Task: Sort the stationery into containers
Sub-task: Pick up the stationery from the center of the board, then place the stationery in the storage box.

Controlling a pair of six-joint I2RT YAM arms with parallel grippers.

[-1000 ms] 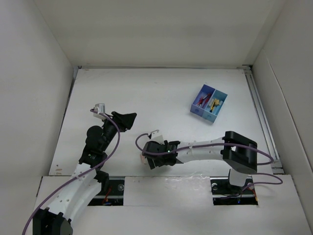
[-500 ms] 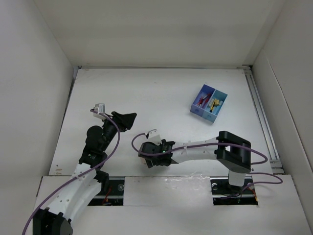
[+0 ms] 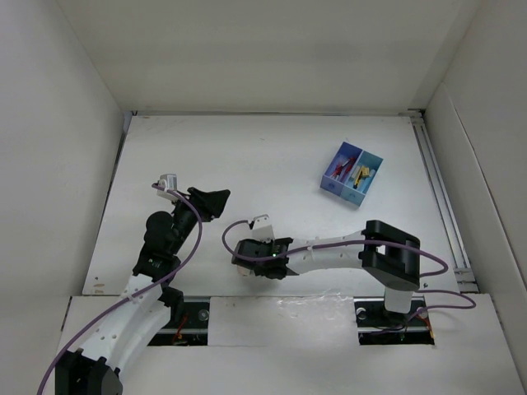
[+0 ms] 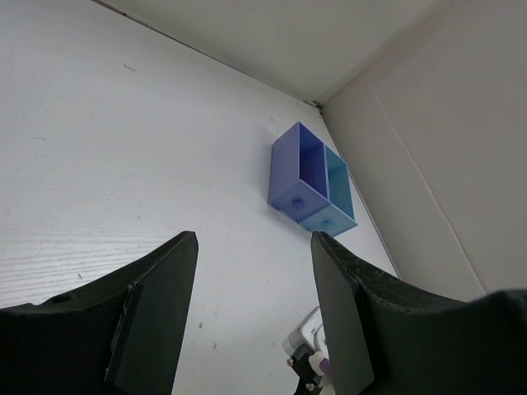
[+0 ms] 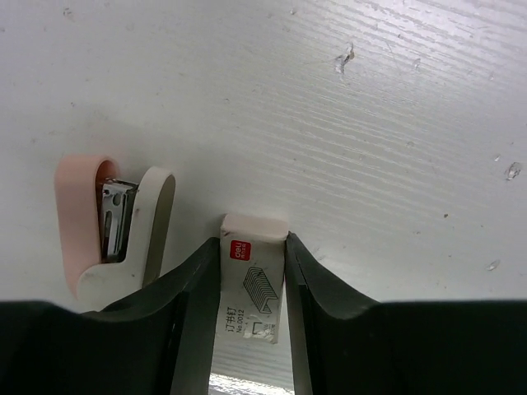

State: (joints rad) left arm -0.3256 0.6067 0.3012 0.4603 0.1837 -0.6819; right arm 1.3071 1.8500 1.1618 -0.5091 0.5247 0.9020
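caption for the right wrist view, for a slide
Right gripper closed around a small white staple box on the table, pink-and-cream stapler lying beside it.

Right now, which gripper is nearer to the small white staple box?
Right. The right gripper has its jaws touching both sides of the staple box; the left gripper hovers apart, farther left.
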